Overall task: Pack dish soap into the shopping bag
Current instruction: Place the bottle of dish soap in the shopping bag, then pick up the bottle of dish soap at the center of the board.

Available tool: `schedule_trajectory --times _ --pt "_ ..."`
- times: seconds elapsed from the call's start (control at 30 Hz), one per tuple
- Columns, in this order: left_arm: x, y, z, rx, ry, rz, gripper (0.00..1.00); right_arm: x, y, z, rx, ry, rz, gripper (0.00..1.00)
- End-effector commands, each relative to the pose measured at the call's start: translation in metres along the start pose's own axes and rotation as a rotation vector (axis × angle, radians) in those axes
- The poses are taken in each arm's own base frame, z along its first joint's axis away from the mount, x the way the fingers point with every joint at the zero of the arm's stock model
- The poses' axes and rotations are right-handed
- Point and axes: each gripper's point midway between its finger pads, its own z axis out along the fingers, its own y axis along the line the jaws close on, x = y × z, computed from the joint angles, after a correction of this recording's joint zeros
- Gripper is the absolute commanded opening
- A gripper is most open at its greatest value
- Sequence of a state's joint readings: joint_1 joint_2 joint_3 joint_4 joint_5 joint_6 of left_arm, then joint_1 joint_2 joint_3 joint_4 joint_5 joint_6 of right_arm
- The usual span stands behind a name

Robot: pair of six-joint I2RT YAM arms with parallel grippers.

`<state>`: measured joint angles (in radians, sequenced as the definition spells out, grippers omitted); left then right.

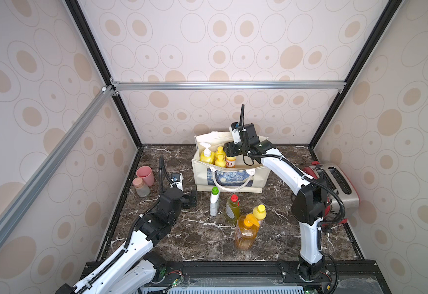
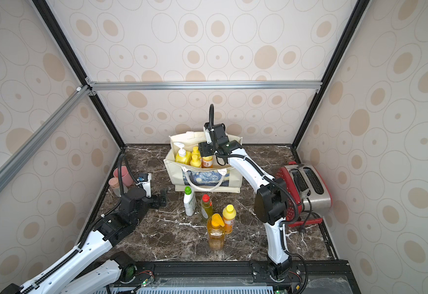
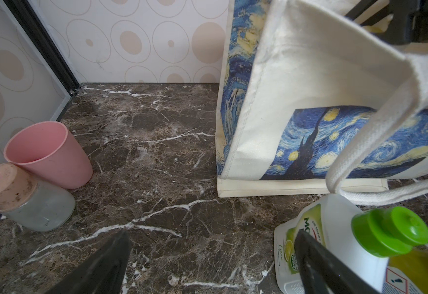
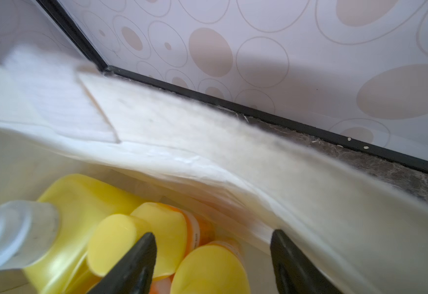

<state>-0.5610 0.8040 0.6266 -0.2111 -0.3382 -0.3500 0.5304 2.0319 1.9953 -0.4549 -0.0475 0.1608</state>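
Yellow-capped bottles [image 4: 117,241] stand upright in the bag [image 4: 233,152], caps up, just under the right gripper [image 4: 212,234], its jaws parted and empty; the left gripper [image 3: 212,233] is spread wide too.

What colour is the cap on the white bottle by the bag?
Bright green, clearest in the left wrist view: cap on the white bottle.

The upright starry-night tote [image 1: 233,178] holds a yellow pump bottle [image 1: 207,157] and three small orange bottles [image 1: 220,161]; four more bottles [image 1: 214,203] stand upright just in front of it.
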Motion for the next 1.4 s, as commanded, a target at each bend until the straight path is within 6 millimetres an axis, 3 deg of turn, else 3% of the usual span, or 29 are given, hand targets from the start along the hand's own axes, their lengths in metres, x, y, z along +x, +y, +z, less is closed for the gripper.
schedule_trajectory --times 0.0,0.23,0.43,0.57,0.67,0.8,0.97,1.2,1.37 --pt "-0.015 0.001 -0.006 0.0 -0.033 -0.005 0.99 -0.034 0.023 -0.037 -0.087 -0.098 -0.007 0.75" --pt "-0.015 0.002 -0.006 0.001 -0.034 -0.006 0.99 -0.048 0.022 -0.096 -0.055 -0.112 -0.037 0.62" --pt "-0.014 0.002 -0.007 -0.001 -0.035 -0.008 0.99 -0.046 0.043 -0.173 -0.147 -0.048 -0.099 0.61" --pt "-0.015 0.003 -0.007 -0.001 -0.041 -0.012 0.99 -0.019 0.053 -0.227 -0.175 0.006 -0.131 0.63" --pt "-0.014 0.002 -0.007 0.0 -0.039 -0.011 0.99 0.014 0.047 -0.256 -0.15 0.017 -0.12 0.67" --pt "-0.012 0.001 -0.003 -0.002 -0.029 -0.006 0.99 0.065 0.024 -0.276 -0.07 0.022 -0.095 0.76" --pt "-0.007 -0.003 0.003 0.007 -0.013 0.005 0.99 0.118 0.001 -0.288 0.014 0.089 -0.075 0.77" --pt "0.006 0.0 0.012 -0.015 -0.008 0.017 0.99 0.159 -0.002 -0.299 -0.003 0.119 -0.05 0.79" --pt "0.004 0.005 0.005 -0.014 -0.045 0.0 0.99 0.189 0.002 -0.297 -0.05 0.182 -0.038 0.78"
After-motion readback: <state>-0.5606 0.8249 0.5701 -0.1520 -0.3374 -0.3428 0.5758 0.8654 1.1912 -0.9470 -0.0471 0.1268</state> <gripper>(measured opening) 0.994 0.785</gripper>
